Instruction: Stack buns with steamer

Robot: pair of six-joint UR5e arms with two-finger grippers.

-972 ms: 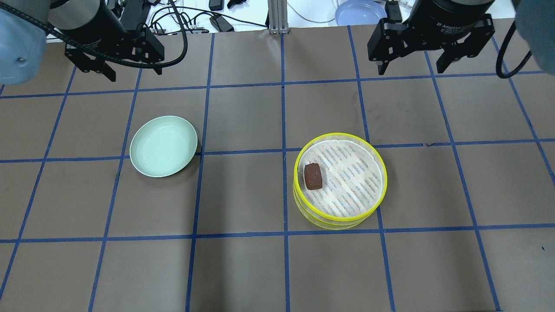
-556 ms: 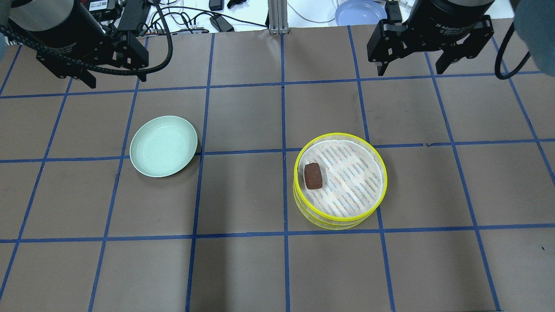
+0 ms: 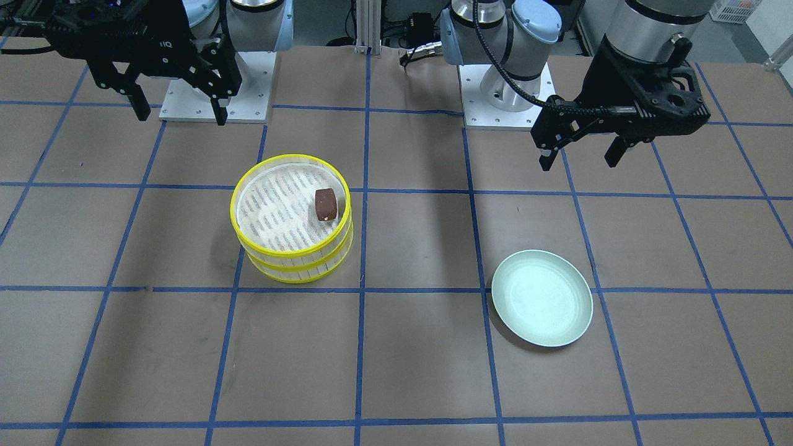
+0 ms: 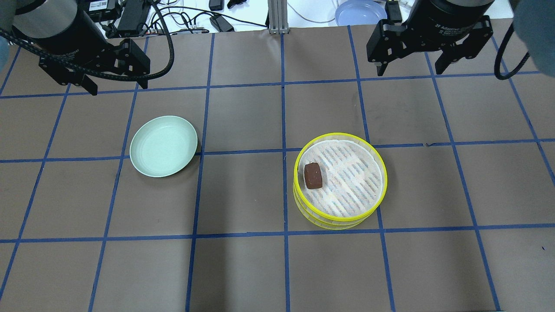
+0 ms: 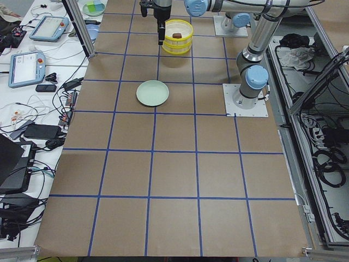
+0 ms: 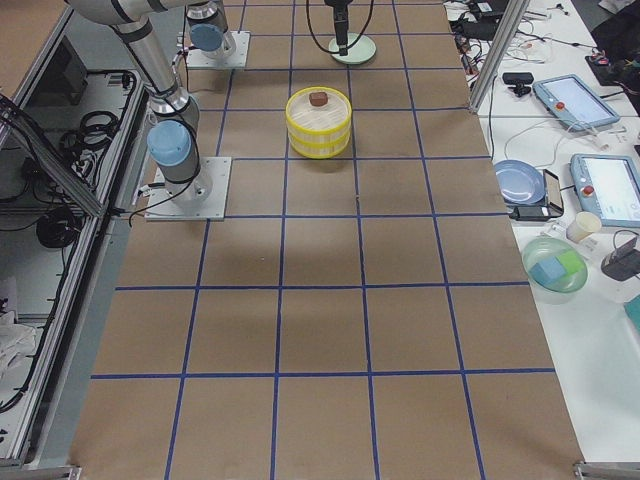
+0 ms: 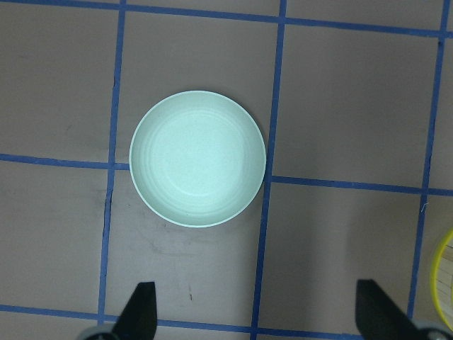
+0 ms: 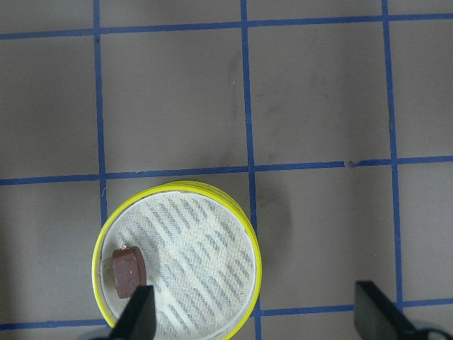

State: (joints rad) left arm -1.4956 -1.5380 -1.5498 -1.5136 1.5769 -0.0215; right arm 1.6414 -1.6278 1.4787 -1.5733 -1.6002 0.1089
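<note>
A two-tier yellow-rimmed steamer (image 4: 341,219) (image 3: 291,263) stands right of the table's middle. The dark reddish-brown bun (image 4: 313,175) (image 3: 326,204) (image 8: 128,272) lies in its top tier, near the rim. The cream bun is hidden. The pale green plate (image 4: 163,145) (image 7: 197,167) is empty, to the left. My left gripper (image 4: 117,82) (image 3: 579,162) (image 7: 258,315) is open and empty, high above the table beyond the plate. My right gripper (image 4: 409,70) (image 3: 181,116) (image 8: 258,315) is open and empty, high above the table beyond the steamer.
A blue plate (image 4: 360,11), cables and devices (image 4: 190,17) lie off the table's far edge. Tablets and bowls sit on the side bench (image 6: 560,100). The arm bases (image 3: 502,93) stand at the robot's side of the brown gridded table (image 4: 243,195).
My left gripper has moved to the left in the overhead view and turned slightly. The right gripper, steamer, bun and plate have not moved.
</note>
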